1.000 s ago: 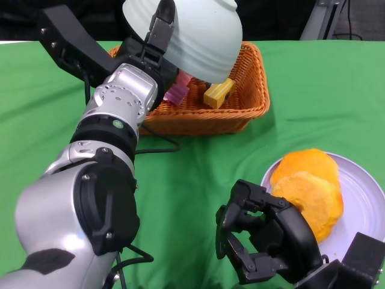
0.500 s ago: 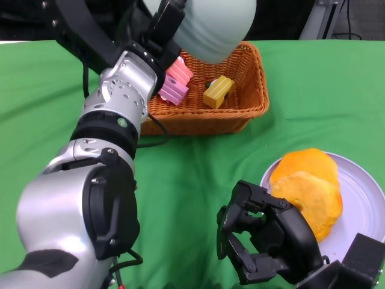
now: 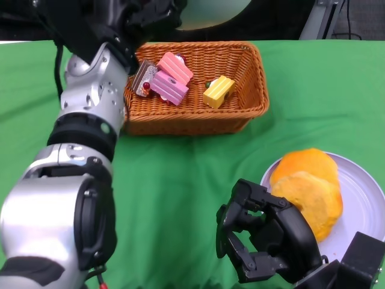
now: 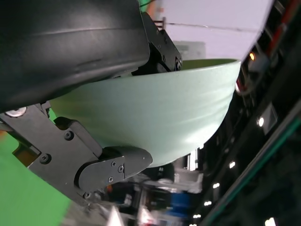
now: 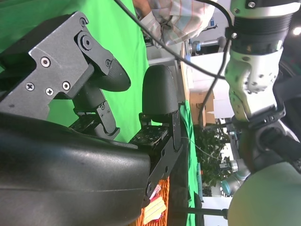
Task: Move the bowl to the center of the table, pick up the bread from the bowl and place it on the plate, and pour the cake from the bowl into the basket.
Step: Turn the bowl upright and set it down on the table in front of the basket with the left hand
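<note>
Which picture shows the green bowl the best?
The left wrist view: the pale green bowl fills the frame, gripped by the left robot hand. The head view catches only its edge at the top. The right wrist view doesn't clearly show it.

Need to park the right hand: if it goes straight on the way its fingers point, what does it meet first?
Probably nothing soon: the right hand points left over bare green cloth, with the left arm beyond. Depth is unclear.

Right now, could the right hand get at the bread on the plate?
Probably yes. The right hand holds nothing and sits just beside the bread on the plate, with nothing between them. The left hand, holding the bowl, is far off.
</note>
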You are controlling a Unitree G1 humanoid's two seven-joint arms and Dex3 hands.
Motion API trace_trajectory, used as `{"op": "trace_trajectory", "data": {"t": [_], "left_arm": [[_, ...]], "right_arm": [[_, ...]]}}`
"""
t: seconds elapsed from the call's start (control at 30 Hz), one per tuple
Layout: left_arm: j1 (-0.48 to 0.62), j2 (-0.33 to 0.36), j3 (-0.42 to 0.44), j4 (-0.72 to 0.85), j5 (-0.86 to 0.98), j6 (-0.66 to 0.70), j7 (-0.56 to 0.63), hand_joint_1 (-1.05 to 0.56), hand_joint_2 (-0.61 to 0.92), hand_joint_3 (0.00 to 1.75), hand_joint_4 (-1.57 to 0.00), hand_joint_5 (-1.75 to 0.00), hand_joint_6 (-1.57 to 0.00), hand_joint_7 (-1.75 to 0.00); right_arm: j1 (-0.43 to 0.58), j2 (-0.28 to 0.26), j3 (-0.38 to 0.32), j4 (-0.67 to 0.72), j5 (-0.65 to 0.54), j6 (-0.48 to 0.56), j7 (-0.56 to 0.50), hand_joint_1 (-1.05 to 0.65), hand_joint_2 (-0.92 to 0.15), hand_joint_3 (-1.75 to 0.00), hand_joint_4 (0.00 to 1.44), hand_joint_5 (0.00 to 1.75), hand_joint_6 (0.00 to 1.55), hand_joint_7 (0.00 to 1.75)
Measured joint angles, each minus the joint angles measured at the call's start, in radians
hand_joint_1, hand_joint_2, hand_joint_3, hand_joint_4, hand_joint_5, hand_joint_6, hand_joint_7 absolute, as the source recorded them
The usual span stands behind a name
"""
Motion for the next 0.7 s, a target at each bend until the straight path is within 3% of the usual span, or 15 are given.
{"op": "trace_trajectory", "data": {"t": [0.23, 0.4, 0.57, 0.7], "left_arm": [[0.063, 0.068, -0.084, -0.011, 0.113, -0.263, -0.023, -0.23, 0.64, 0.93, -0.80, -1.75, -0.72, -1.51], [0.118, 0.119, -0.142, -0.020, 0.219, -0.439, 0.027, -0.19, 0.76, 0.78, -0.80, -1.73, -0.79, -1.33], [0.178, 0.176, -0.194, -0.017, 0.326, -0.636, 0.109, -0.17, 0.80, 0.78, -0.79, -1.75, -0.69, -1.47], [0.206, 0.228, -0.247, -0.007, 0.457, -0.746, 0.233, -0.15, 0.69, 0.96, -0.79, -1.75, -0.67, -1.55]], "right_arm": [[0.000, 0.000, -0.004, -0.007, 0.015, 0.009, -0.006, 0.00, -0.44, -1.38, 0.78, 1.75, 0.66, 1.54], [-0.001, 0.000, -0.012, -0.010, 0.019, 0.013, -0.005, -0.02, -0.43, -1.36, 0.80, 1.75, 0.67, 1.53], [-0.012, 0.000, -0.028, -0.005, 0.019, 0.002, -0.005, -0.06, -0.43, -1.34, 0.81, 1.75, 0.68, 1.53], [-0.021, 0.000, -0.036, 0.003, 0.019, -0.002, -0.005, -0.05, -0.42, -1.34, 0.81, 1.75, 0.68, 1.52]]}}
